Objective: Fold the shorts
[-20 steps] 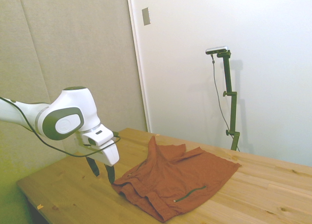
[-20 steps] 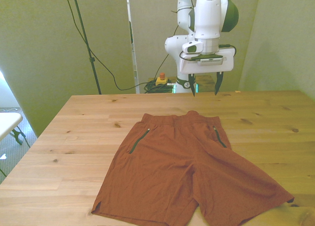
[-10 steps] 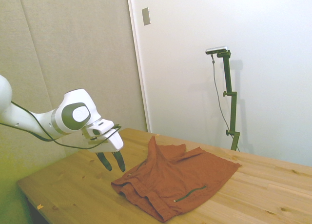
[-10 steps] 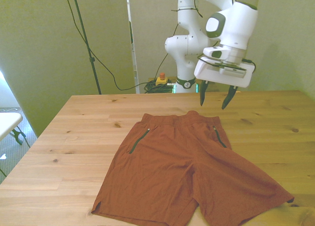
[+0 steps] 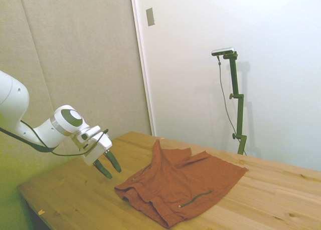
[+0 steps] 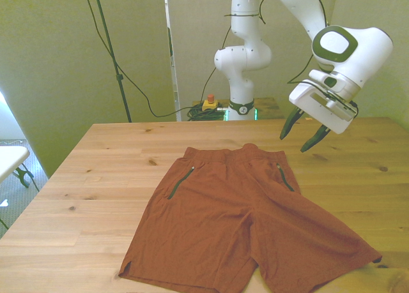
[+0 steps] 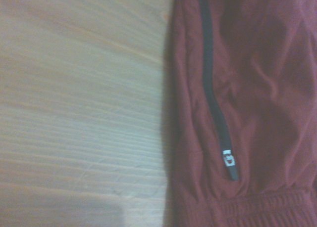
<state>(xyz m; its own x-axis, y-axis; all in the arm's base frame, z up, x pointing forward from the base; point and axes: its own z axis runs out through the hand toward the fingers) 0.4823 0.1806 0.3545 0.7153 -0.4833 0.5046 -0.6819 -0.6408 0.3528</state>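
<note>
Rust-red shorts (image 6: 246,226) lie spread flat on a pale wooden desk (image 6: 83,197), unfolded. In the front view the waistband faces the desk's far edge and the two legs fan out toward the near edge, the longer leg reaching almost to the near corner at the front view's right. A dark zip line runs down each hip.

Moving rightward in the front view, the white arm hangs above the desk's far edge, past the waistband corner at the front view's right. Its pincer (image 6: 301,133) is empty, its two dark fingers set wide apart and pointing down at a slant. It touches neither cloth nor wood.

A second ago the pincer hung upright just behind the middle of the waistband. Since then it has swung out sideways toward the front view's right and tilted over, so its fingers now angle toward the waistband corner on that side. The shorts have not shifted at all.

From the wrist view, one zip (image 7: 213,93) and the gathered waistband fill one side of the frame, with bare wood beside them, so the camera looks down on that hip edge.

By my judgement the folding has not begun; the arm seems to be lining up for a first grasp at that corner or side seam.
</note>
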